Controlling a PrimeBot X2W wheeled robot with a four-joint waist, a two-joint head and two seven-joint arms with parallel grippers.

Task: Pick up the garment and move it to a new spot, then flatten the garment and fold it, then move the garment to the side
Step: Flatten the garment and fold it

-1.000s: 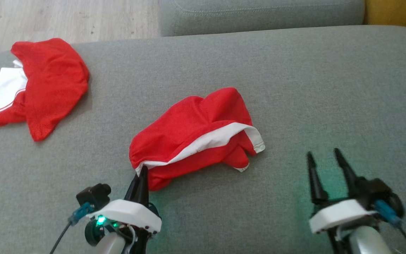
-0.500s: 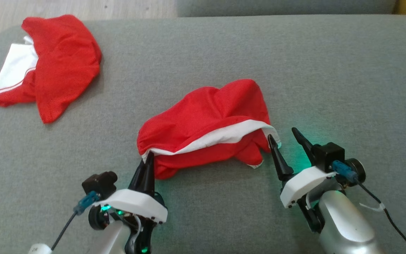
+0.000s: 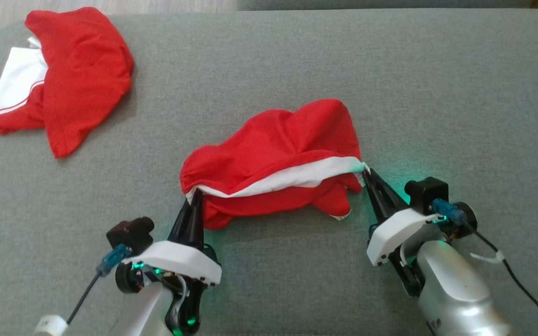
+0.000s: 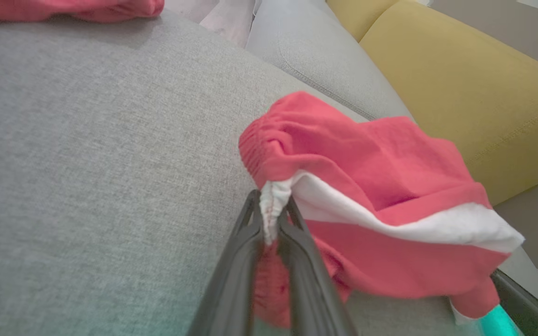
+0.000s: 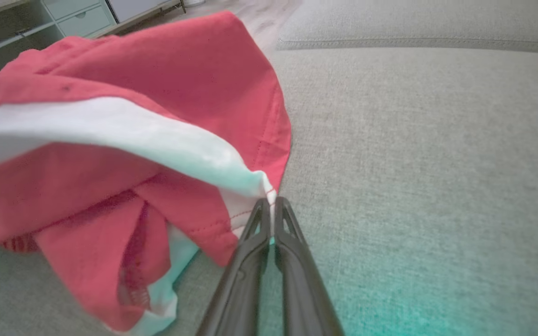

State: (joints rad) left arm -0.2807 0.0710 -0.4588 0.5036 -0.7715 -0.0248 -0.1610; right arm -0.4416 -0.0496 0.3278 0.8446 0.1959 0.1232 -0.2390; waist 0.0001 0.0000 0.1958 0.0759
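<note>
Red mesh with a white stripe: the garment (image 3: 273, 149) lay bunched in the middle of the grey sofa seat (image 3: 437, 93), and both arms were on it. The left jaws were pinched together on the white hem at the garment's near left corner. From the left wrist view you could see that gathered white edge squeezed between the two dark fingers (image 4: 236, 261). The right jaws were closed tight as well, fingertips (image 5: 260, 212) nipping the white band at the near right corner, just where red stitching ran along the hem. Between the two grips the white stripe ran in a shallow sag, red cloth humped up behind it and a loose fold drooping below toward the seat. Green light glowed on the upholstery beside each wrist. Off at the far left of the seat a second red and white garment (image 3: 63, 70) lay crumpled, well apart from the first, and a yellow cushion (image 4: 460, 93) sat beyond the grey one
</note>
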